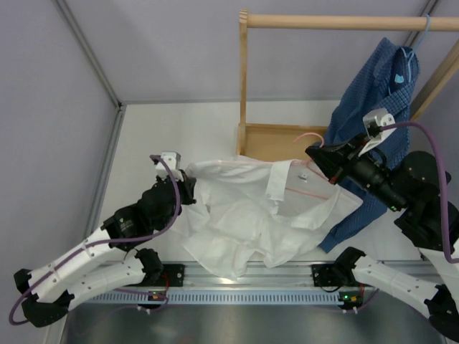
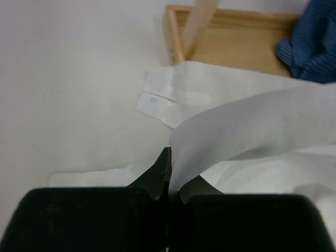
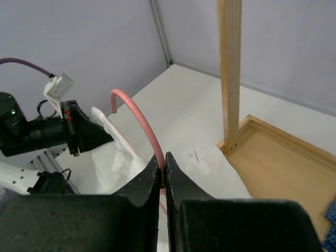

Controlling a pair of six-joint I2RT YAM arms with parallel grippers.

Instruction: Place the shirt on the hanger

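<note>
The white shirt [image 1: 247,215] is held up over the table's middle, its collar toward the back. My left gripper [image 1: 188,190] is shut on the shirt's left edge; in the left wrist view the fabric [image 2: 252,126] rises from between the jaws [image 2: 176,176]. My right gripper [image 1: 315,156] is shut on the pink hanger [image 1: 310,136] at the base of its hook, above the shirt's right side. The hanger's frame [image 1: 308,192] lies partly inside the shirt. In the right wrist view the pink hook [image 3: 137,113] curves up from my right gripper [image 3: 164,160].
A wooden rack [image 1: 244,79] with a tray base [image 1: 276,140] stands at the back. A dark blue checked shirt [image 1: 369,107] on a light blue hanger [image 1: 419,39] hangs from its rail at the right, behind my right arm.
</note>
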